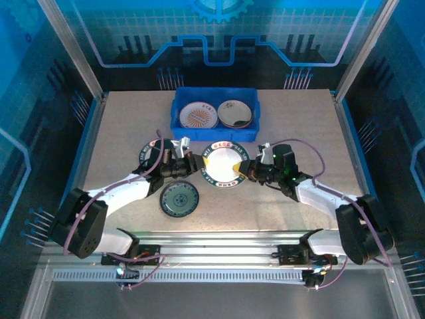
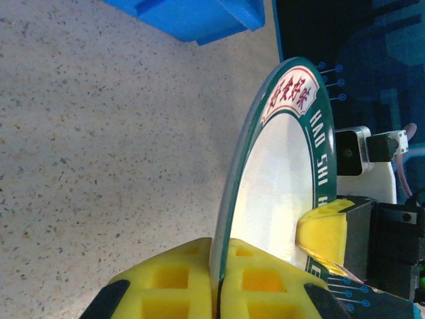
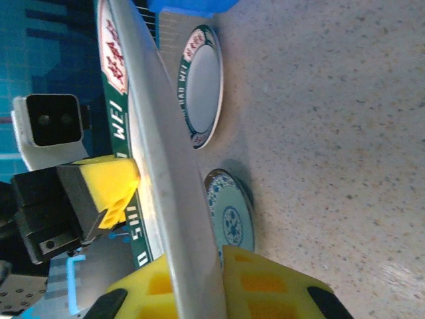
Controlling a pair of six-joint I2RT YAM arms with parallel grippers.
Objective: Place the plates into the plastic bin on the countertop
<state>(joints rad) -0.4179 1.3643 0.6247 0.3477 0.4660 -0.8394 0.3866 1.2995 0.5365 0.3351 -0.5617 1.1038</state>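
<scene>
A white plate with a dark green lettered rim [image 1: 224, 161] is gripped from both sides over the middle of the countertop [image 1: 299, 126]. My left gripper [image 1: 197, 164] is shut on its left rim, the yellow pads [image 2: 249, 282] pinching the edge of the plate [image 2: 279, 173]. My right gripper [image 1: 244, 168] is shut on the right rim, with its pads [image 3: 265, 286] clamped on the plate [image 3: 156, 153]. The blue plastic bin [image 1: 180, 106] at the back holds a white plate with an orange pattern [image 1: 199, 117] and a cream/gold plate [image 1: 235, 113].
A second green-rimmed plate [image 1: 149, 155] lies partly under the left arm, the same plate [image 3: 202, 86] showing in the right wrist view. A blue-patterned plate [image 1: 179, 199] lies near the front and appears again [image 3: 232, 216]. Metal rails frame the countertop.
</scene>
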